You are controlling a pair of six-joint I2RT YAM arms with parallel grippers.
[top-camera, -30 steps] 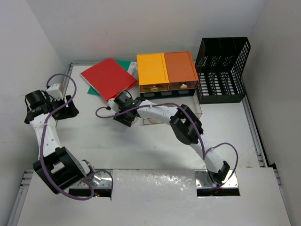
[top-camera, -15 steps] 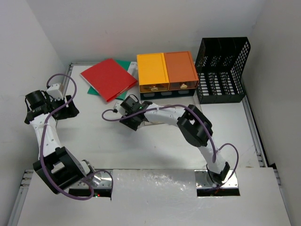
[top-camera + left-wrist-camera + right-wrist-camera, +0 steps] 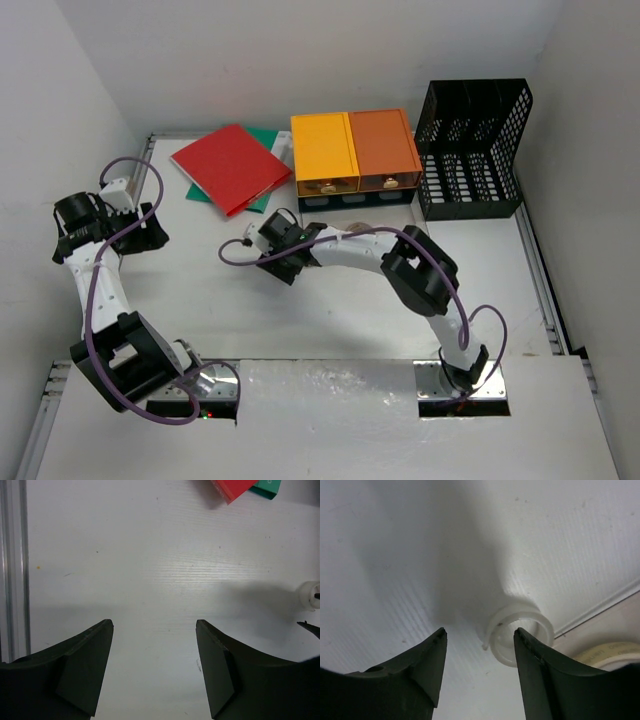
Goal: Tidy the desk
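The white desk (image 3: 300,320) carries everything. My right gripper (image 3: 268,238) reaches far left across the middle of the desk. In the right wrist view it (image 3: 480,632) is open, low over the desk (image 3: 395,555). A small white tape ring (image 3: 520,635) lies just beyond the tips, close to the right finger, not gripped. My left gripper (image 3: 150,232) hovers near the left rail. In its wrist view it (image 3: 155,625) is open and empty over bare desk (image 3: 150,555), and the same ring (image 3: 310,595) shows at the far right.
A red book (image 3: 230,165) lies on a green one (image 3: 262,140) at the back left. A yellow-and-orange drawer box (image 3: 355,150) and a black mesh rack (image 3: 472,150) stand at the back. A tan tape roll (image 3: 612,655) sits beside the ring.
My right gripper has drawn back to the right and slightly toward me, away from the red book's corner. The left arm has not moved.
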